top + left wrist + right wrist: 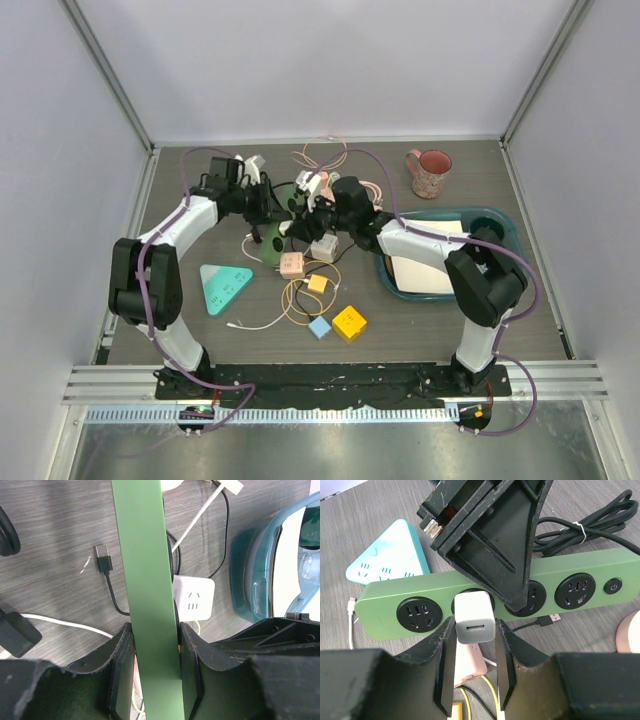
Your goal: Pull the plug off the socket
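A green power strip point(385, 595) with several black round sockets is held up off the table. A white USB charger plug point(475, 611) sits at its second socket from the left. My right gripper point(475, 625) is shut on the plug, one pad on each side. My left gripper point(155, 630) is shut on the strip's socket face and back. It also shows above the plug in the right wrist view point(490, 540). In the top view both grippers meet at the table's far middle, left point(262, 205) and right point(318, 205). Whether the plug's pins are still seated is hidden.
Under the strip lie a pink cube adapter point(292, 265), a white adapter point(195, 597), loose cables and a black USB lead point(104, 559). A teal triangular strip point(223, 286) lies at left. A teal basin point(500, 222) and a pink mug point(430, 172) stand at right. Yellow point(349, 322) and blue point(319, 327) cubes lie nearer.
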You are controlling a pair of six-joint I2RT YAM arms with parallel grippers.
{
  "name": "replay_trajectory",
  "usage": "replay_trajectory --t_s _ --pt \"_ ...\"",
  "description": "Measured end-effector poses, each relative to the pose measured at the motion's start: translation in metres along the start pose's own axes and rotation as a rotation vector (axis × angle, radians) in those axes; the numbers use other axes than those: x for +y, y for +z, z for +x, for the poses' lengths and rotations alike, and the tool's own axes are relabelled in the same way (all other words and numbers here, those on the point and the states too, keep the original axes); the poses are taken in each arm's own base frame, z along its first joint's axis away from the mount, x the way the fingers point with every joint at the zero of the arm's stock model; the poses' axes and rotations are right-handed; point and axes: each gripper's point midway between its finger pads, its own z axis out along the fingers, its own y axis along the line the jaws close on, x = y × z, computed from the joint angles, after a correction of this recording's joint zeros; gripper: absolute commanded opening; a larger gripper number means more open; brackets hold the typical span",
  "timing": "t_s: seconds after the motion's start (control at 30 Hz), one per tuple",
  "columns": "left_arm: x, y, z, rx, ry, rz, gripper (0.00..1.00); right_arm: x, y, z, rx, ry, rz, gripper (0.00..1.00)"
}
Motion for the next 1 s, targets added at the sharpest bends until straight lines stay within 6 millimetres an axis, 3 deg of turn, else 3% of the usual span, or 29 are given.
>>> replay_trajectory --t_s 0.27,0.5,0.7,0.83,0.93,1.0 --pt "-0.003 0.002 0.006 0.023 -0.004 0.007 0.0 0.003 -0.003 -0.002 -0.019 0.046 0.002 0.01" --pt "-0.005 0.001 -0.009 -0.02 0.015 0.006 0.0 -0.006 -0.002 -0.015 0.087 -0.011 0.002 0.01" --pt "-0.001 0.004 -0.003 0.003 0.014 -0.005 0.0 -0.004 -0.007 0.001 0.06 -0.038 -0.004 0.01" --pt "0.057 0.004 -0.005 -0.009 0.027 -0.187 0.0 -0.016 -0.037 0.017 0.046 0.051 0.044 0.01" --pt "0.088 -0.002 -0.006 -0.015 0.012 -0.279 0.0 -0.037 -0.045 -0.001 -0.02 0.073 0.092 0.01" --pt "0.094 -0.004 -0.007 -0.019 0.016 -0.304 0.0 -0.043 -0.046 -0.013 -0.043 0.074 0.102 0.01"
